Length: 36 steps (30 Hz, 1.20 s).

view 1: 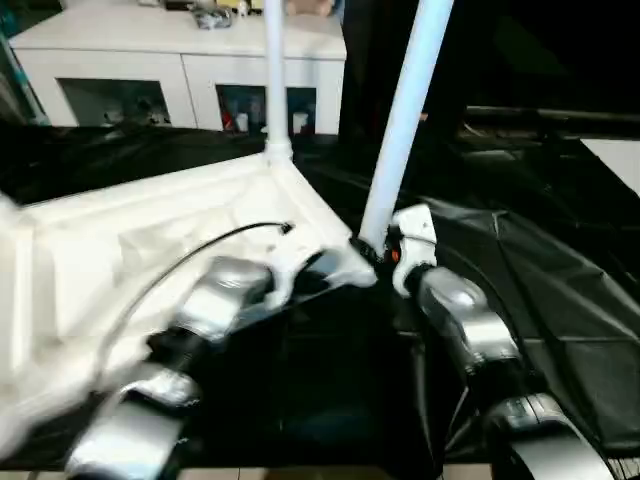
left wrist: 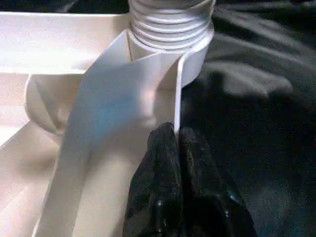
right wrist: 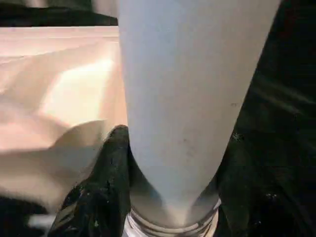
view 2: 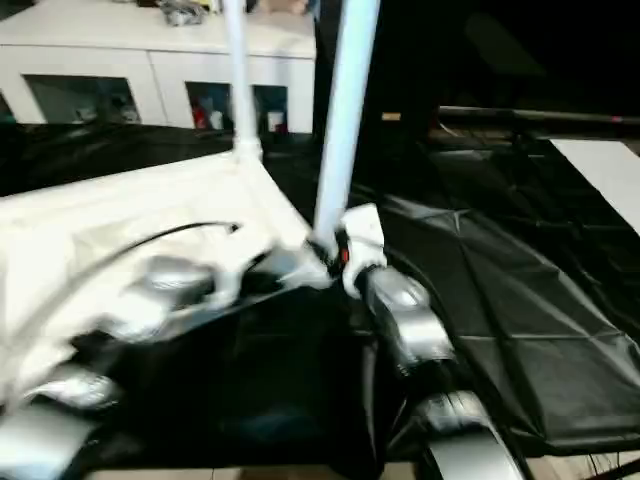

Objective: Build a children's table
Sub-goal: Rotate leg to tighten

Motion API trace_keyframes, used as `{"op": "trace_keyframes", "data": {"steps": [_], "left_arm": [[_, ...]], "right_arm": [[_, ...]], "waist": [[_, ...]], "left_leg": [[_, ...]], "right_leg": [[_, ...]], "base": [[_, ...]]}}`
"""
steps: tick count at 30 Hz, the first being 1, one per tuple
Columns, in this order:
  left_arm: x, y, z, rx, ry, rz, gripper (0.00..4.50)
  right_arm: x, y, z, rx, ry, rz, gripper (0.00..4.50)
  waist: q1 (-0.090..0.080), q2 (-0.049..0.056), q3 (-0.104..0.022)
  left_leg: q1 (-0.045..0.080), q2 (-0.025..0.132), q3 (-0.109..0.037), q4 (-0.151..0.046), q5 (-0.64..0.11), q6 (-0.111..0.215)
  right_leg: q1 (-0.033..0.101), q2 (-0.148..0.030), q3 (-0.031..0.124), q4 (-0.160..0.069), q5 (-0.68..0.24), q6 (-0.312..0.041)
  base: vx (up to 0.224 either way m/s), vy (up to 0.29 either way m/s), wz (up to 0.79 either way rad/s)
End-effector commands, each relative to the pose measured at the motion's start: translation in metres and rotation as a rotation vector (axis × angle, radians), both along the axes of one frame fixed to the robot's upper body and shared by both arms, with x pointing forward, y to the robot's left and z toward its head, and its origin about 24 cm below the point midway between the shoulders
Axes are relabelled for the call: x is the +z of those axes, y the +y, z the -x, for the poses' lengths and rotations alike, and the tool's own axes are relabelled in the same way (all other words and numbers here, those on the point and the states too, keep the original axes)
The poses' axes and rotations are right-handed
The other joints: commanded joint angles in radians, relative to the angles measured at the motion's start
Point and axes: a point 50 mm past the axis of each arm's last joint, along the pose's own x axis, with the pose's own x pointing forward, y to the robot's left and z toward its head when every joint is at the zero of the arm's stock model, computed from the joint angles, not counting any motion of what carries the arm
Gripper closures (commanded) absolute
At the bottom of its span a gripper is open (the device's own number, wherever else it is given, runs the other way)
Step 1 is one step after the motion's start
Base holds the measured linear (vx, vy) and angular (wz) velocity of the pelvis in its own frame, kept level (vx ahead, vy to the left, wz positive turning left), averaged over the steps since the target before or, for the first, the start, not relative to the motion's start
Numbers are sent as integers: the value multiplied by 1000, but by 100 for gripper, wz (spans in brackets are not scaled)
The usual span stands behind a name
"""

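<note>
The tabletop (view 1: 150, 260) lies upside down on the black cloth (view 1: 540, 290), its ribbed underside facing up, and I take its near corner socket (left wrist: 170, 29) as the landmark for everything. At the far corner from this socket one leg (view 1: 274, 70) already stands upright in its own socket. The second leg (view 1: 405, 120) rises from the near socket and leans a little away from the first leg, so I judge it is not yet fully seated or not yet straight. The right gripper (view 1: 385, 250) is closed around this leg just above the socket, its fingers (right wrist: 111, 168) about half apart with the tube between them; the threaded end of the leg shows right beside them. The left gripper (left wrist: 177, 148) is pinched nearly shut on the thin edge wall of the tabletop, just beside the same socket, and it seems to hold the tabletop still. To do this step well, I think the left gripper should keep its firm pinch so that the tabletop does not turn or slide on the cloth, while the right one first brings the leg parallel to the standing leg and only then turns it. If the leg is turned while tilted, the thread may catch crookedly and jam. The grip should stay low, near the socket, because a long tube held higher would swing more. Behind the tabletop, well apart from the socket, stands a white cabinet (view 1: 180, 60), which has no part in this step.
</note>
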Motion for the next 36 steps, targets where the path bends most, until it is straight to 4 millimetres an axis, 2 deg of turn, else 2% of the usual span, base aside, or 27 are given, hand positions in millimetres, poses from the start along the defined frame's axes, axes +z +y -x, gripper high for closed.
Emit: {"op": "trace_keyframes", "data": {"steps": [1, 2, 3, 6, 10, 13, 18, 19, 21, 25, 27, 28, 30, 31, 33, 34, 35, 36], "left_arm": [[-5, -14, 1, 32, 28, -2, 450], [-5, -18, 2, 28, 27, -1, 450], [-5, -20, 1, 26, 26, -1, 450], [-5, -19, 0, 30, 20, -13, 450], [-6, -15, -1, 39, 21, -23, 450], [-7, -10, -3, 60, 20, -41, 450], [-7, -5, -5, 67, 16, -49, 450], [-7, -5, -5, 66, 15, -50, 450], [-5, -1, -5, 51, 4, -52, 450], [-3, 4, -4, -3, -18, -48, 450], [-2, 7, -2, -37, -16, -41, 450], [-2, 8, -1, -55, -18, -39, 450], [0, 15, 4, -104, -15, -36, 450], [0, 15, 5, -116, -17, -33, 450], [5, 25, 14, -219, -16, 0, 450], [5, 26, 15, -228, -17, 3, 450], [8, 30, 20, -287, -13, 17, 450], [9, 33, 24, -325, -15, 17, 450]], "right_arm": [[-53, -8, 20, -119, 276, 8, 250], [-52, -6, 19, -128, 281, 3, 250], [-52, -5, 18, -132, 284, 1, 250], [-51, -1, 16, -137, 288, -5, 251], [-51, 2, 16, -133, 292, -10, 251], [-50, 6, 14, -102, 275, 20, 251], [-41, 10, 10, -55, 213, -29, 251], [-40, 11, 9, -49, 204, -36, 216], [-30, 13, 6, -2, 149, -80, 181], [-19, 13, 4, 68, 96, -114, 144], [-15, 11, 4, 82, 84, -141, 130], [-13, 9, 4, 95, 74, -146, 120], [-6, 3, 6, 163, 17, -118, 109], [-5, 2, 6, 176, 11, -116, 97], [2, -6, 18, 346, -31, -82, 89], [2, -7, 19, 359, -33, -80, 89], [5, -10, 27, 456, -46, -57, 89], [6, -13, 31, 508, -52, -43, 89]], "waist": [[-6, 10, -31], [-5, 11, -32], [-5, 12, -32], [-3, 9, -33], [-1, 8, -34], [-3, 11, -30], [-5, 9, -28], [-5, 9, -28], [-4, 8, -29], [-4, 5, -29], [-3, 4, -31], [-2, 3, -34], [3, 4, -38], [6, 2, -39], [12, 7, -48], [14, 6, -50], [14, 6, -57], [15, 6, -60]], "left_leg": [[-1, 58, -34, -97, -347, 1], [2, 58, -33, -96, -358, 2], [-1, 58, -33, -98, -360, 4], [-1, 59, -31, -99, -358, 9], [-2, 59, -29, -100, -347, 12], [-2, 59, -32, -102, -372, 9], [2, 59, -35, -103, -412, 9], [-2, 60, -36, -105, -407, 11], [-1, 61, -35, -105, -401, 17], [-11, 62, -36, -108, -369, 32], [-12, 64, -33, -107, -332, 40], [-14, 64, -30, -106, -299, 46], [-10, 65, -24, -102, -243, 53], [-17, 65, -21, -100, -194, 67], [-12, 70, -16, -92, -108, 95], [-16, 68, -17, -89, -76, 107], [-15, 66, -14, -81, 0, 138], [-13, 65, -14, -76, 43, 156]], "right_leg": [[23, -77, 44, -93, -492, -132], [21, -77, 45, -94, -472, -138], [24, -78, 46, -91, -449, -145], [24, -78, 49, -89, -418, -156], [26, -80, 50, -87, -409, -163], [23, -80, 47, -92, -462, -150], [16, -81, 46, -103, -545, -115], [17, -82, 46, -102, -542, -114], [16, -83, 48, -103, -536, -116], [23, -85, 50, -101, -519, -121], [24, -87, 54, -97, -486, -139], [28, -88, 55, -92, -455, -152], [29, -87, 57, -86, -378, -183], [37, -86, 58, -76, -305, -201], [42, -84, 57, -56, -152, -246], [49, -82, 55, -49, -95, -259], [50, -79, 55, -32, 32, -286], [51, -77, 55, -23, 102, -301]], "base": [[0, 0, 0], [0, 0, 0], [0, 0, 0], [0, 0, 0], [0, 0, 0], [0, 0, 0], [0, 0, 0], [0, 0, 0], [0, 0, 0], [0, 0, 0], [0, 0, 0], [0, 0, 0], [0, 0, 0], [54, -23, 4], [65, -21, 4], [82, -14, 4], [82, -14, 4], [75, -6, 4]]}}
